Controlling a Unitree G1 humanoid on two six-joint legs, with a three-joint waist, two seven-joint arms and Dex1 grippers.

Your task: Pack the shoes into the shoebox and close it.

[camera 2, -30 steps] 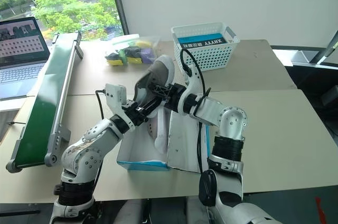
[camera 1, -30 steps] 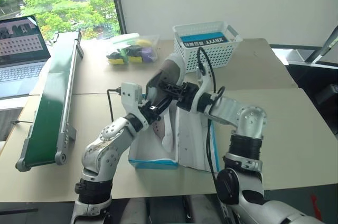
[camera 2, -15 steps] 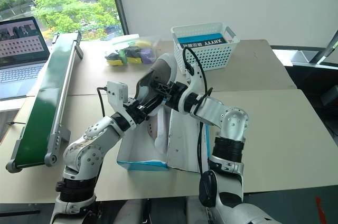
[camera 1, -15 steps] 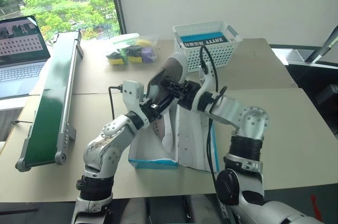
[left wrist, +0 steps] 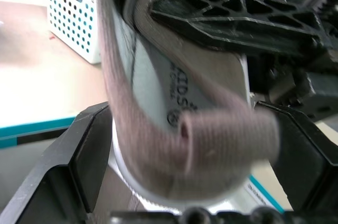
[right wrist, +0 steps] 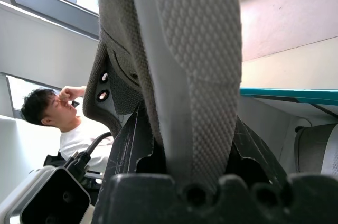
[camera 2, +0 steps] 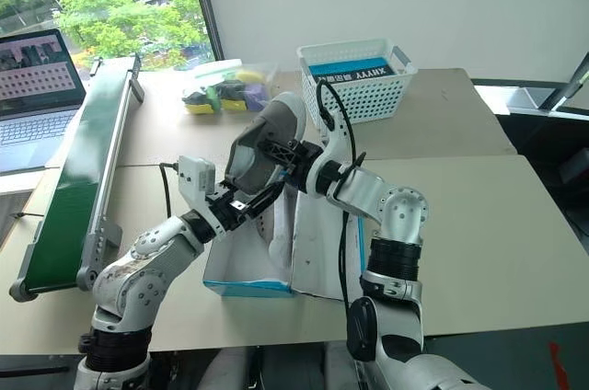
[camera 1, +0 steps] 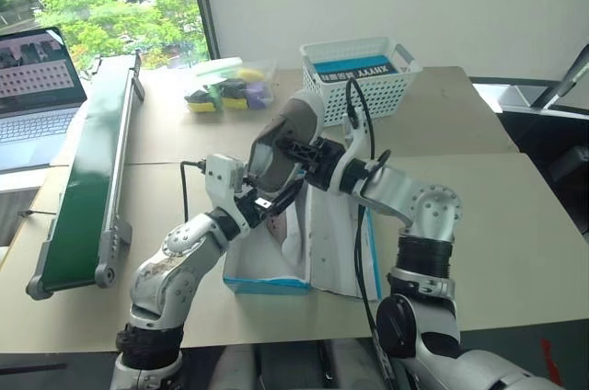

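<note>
Beige worktop point(camera 1: 479, 224) by a window carries an open cyan-blue cardboard shoebox point(camera 1: 267, 281), its lid point(camera 1: 336, 243) folded open flat to the right. One grey low-top sneaker point(camera 1: 287, 229) already lies on its side inside. The right tool point(camera 1: 287, 153) grips the second grey sneaker point(camera 1: 281, 137) above the box; the left tool point(camera 1: 267, 203), jaws spread, flanks its heel just below. Remaining: lowering it, closing the lid. Bare worktop lies beyond the right tool.

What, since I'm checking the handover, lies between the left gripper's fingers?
The heel of the grey shoe, gripped by the right gripper, sits between the left gripper's open fingers, as the left wrist view shows.
</note>
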